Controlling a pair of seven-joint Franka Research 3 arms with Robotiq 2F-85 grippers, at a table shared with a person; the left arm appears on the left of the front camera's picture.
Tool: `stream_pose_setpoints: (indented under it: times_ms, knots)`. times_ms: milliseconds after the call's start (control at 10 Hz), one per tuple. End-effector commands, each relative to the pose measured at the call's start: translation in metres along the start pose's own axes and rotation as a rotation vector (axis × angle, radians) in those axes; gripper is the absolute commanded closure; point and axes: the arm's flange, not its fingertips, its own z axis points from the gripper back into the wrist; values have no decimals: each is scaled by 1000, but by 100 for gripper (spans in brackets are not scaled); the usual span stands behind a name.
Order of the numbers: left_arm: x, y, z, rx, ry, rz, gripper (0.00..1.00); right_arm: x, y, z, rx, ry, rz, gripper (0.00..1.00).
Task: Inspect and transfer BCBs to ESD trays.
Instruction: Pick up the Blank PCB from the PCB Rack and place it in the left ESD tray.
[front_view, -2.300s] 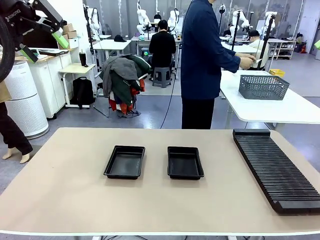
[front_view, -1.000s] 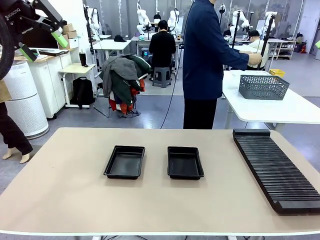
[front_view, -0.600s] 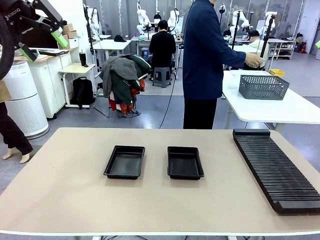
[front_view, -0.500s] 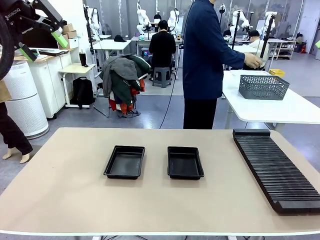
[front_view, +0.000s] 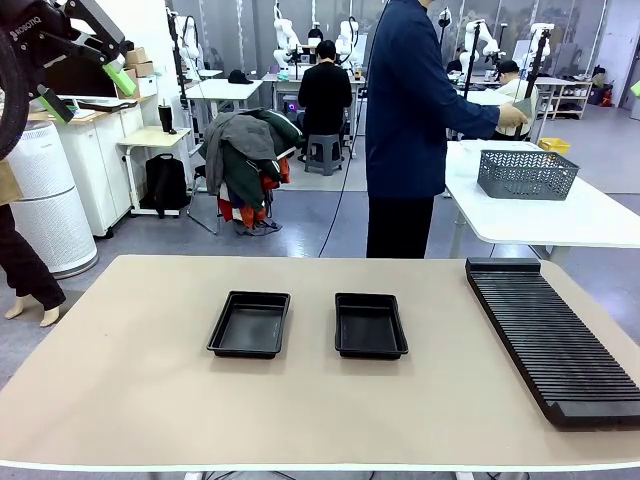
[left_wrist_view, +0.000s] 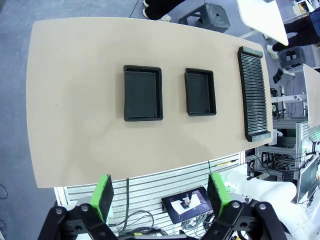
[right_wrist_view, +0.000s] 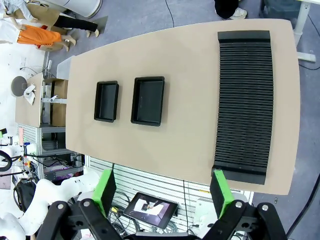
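Observation:
Two ESD trays, black and with nothing in them, sit side by side mid-table: the left ESD tray (front_view: 249, 324) (left_wrist_view: 143, 93) (right_wrist_view: 106, 101) and the right ESD tray (front_view: 370, 325) (left_wrist_view: 200, 91) (right_wrist_view: 148, 100). My left gripper (front_view: 88, 90) (left_wrist_view: 161, 195) hangs high above the table's left side, open and holding nothing. My right gripper (right_wrist_view: 162, 191) is also high over the table, open and holding nothing. At a rear table the person's hand (front_view: 512, 115) holds a thin pale flat piece. I cannot tell whether it is a BCB.
A long black ribbed rack (front_view: 550, 335) (left_wrist_view: 255, 92) (right_wrist_view: 244, 105) lies along the table's right side. A grey mesh basket (front_view: 527, 172) stands on the white rear table. The person (front_view: 405, 120) stands at the far edge, turned toward that table.
The person's hand by the basket has shifted a little with the flat piece. Neither arm, tray nor rack has moved.

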Motion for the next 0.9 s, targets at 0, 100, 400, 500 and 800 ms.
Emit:
stream_pose_setpoints:
  times_ms: [0, 100, 400, 500, 800]
  knots:
    - [0, 0, -1, -11, 3, -5, 0, -1, 1, 0, 2, 1, 2, 0]
    - [0, 0, -1, -11, 3, -5, 0, -1, 1, 0, 2, 1, 2, 0]
    - [0, 0, -1, -11, 3, -5, 0, -1, 1, 0, 2, 1, 2, 0]
    - [0, 0, -1, -11, 3, -5, 0, -1, 1, 0, 2, 1, 2, 0]
    - [0, 0, -1, -11, 3, -5, 0, -1, 1, 0, 2, 1, 2, 0]
